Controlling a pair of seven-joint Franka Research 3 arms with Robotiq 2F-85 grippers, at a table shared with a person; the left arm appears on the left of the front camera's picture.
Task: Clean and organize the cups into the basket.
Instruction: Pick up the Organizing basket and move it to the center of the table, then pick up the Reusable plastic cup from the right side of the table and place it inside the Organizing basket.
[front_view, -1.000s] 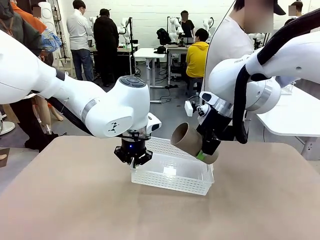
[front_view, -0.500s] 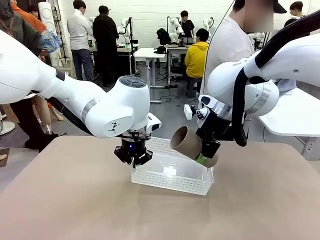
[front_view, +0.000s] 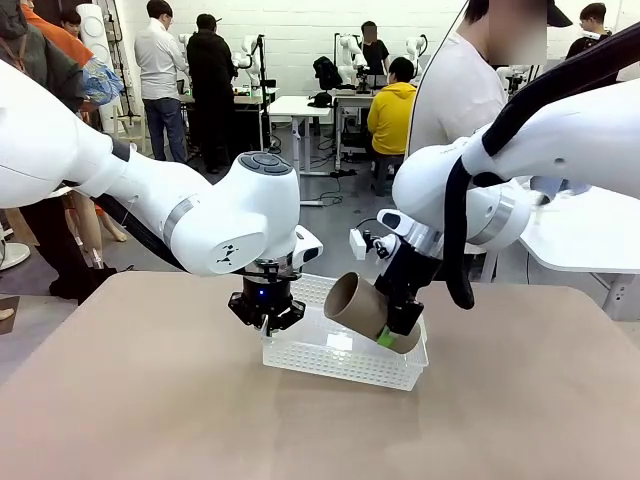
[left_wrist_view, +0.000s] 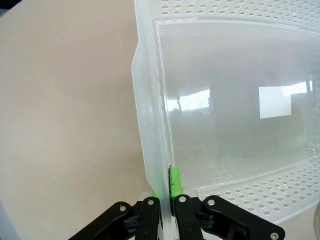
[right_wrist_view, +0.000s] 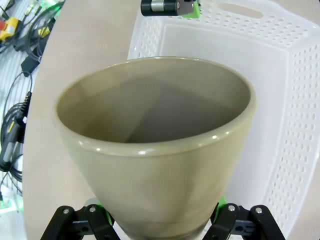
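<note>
Right end effector (front_view: 396, 334) is closed around a kraft brown paper cup (front_view: 362, 306) near its narrow end, holding it tilted over the right end of the white perforated basket (front_view: 335, 362). Left end effector (front_view: 267, 313) pinches the basket's left rim; the basket sits on the tan counter (front_view: 150, 400).

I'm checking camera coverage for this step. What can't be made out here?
Front view: the right gripper covers part of the side of the brown cup, hiding how deep the grip sits.
Front view: the cup overlaps the basket, so touching or hovering cannot be told.
Right wrist view: the cup blocks much of the basket floor.
Left wrist view: the picture's right edge cuts off the basket beyond the wall clamped by the left gripper.
</note>
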